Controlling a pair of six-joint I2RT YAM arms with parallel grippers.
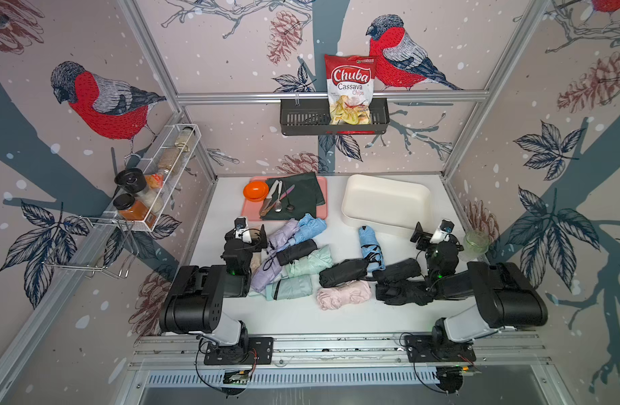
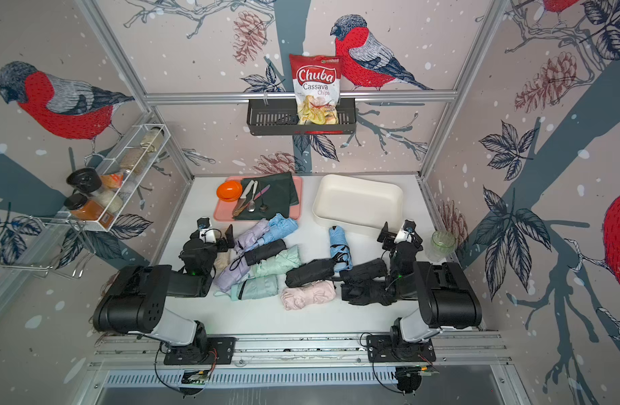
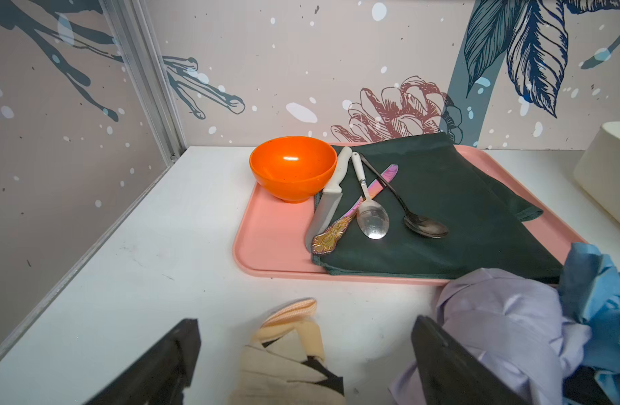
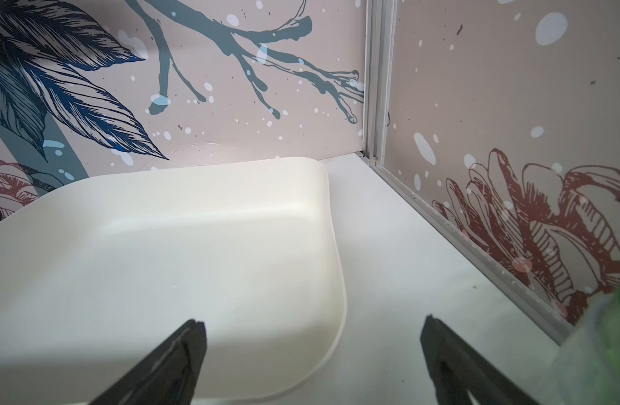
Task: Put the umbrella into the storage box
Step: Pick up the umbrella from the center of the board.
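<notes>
Left wrist view puts your left hand (image 3: 306, 324) low over the counter (image 3: 143, 263), fingers spread wide, with a beige umbrella (image 3: 284, 354) lying between them, ungripped. Your right hand (image 4: 313, 322) hangs equally wide over a corner of the storage box (image 4: 196, 238), holding nothing. In both top views the other folded umbrellas (image 1: 301, 266) lie heaped between your arms, outside the box.

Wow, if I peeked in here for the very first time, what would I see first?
Most likely the heap of folded umbrellas, pastel and black, jumbled in the middle of the table. Next comes the red chips bag standing in the black basket on the back wall, then the orange bowl on the pink tray. The cream storage box beside the tray lies empty.
</notes>
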